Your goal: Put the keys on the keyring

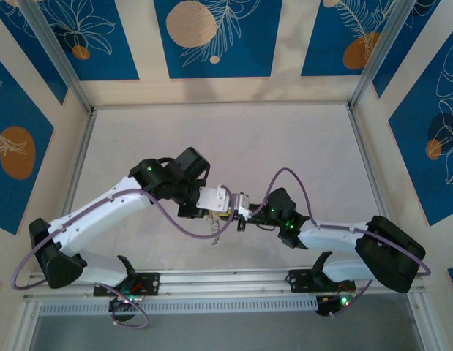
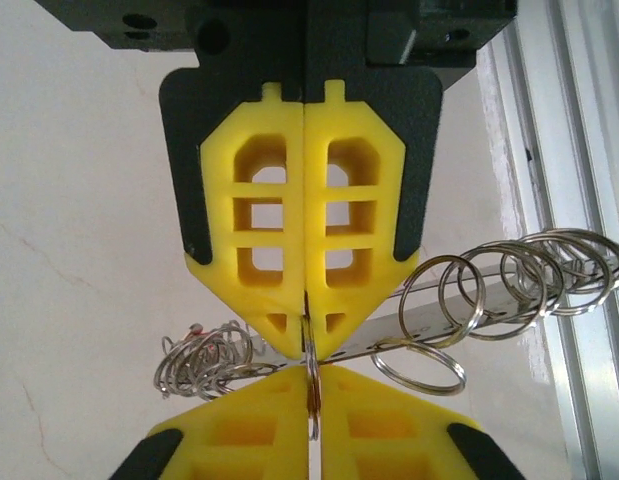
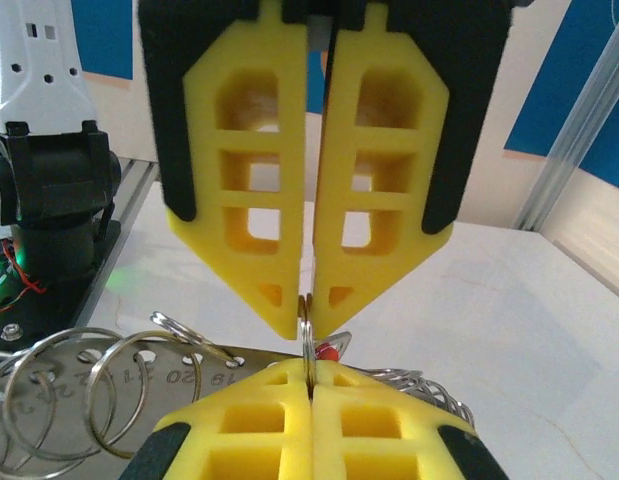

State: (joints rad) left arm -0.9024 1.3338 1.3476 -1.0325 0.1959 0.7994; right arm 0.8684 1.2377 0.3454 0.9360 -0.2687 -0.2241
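Handling this keyring [image 2: 313,400] calls for care: it looks like a thin steel split ring, light, stiff and springy. It will be slick against my yellow pads and likely to twist or pop free if squeezed off-centre. The wire rim, taken edge-on at opposite sides, is the place to hold it. That is how I have it, up off the table [image 1: 285,146]. My left gripper [image 2: 307,345] is closed to a sliver on one side of the rim. My right gripper [image 3: 309,322], tip to tip with it, is pressed tight on the other side. Just behind hangs a numbered metal strip [image 2: 419,318] threaded with more rings [image 2: 509,280]. The keys [image 2: 204,362], I judge, are the tangle of small loops with a red fleck beside my tips, though they are too small to be sure.
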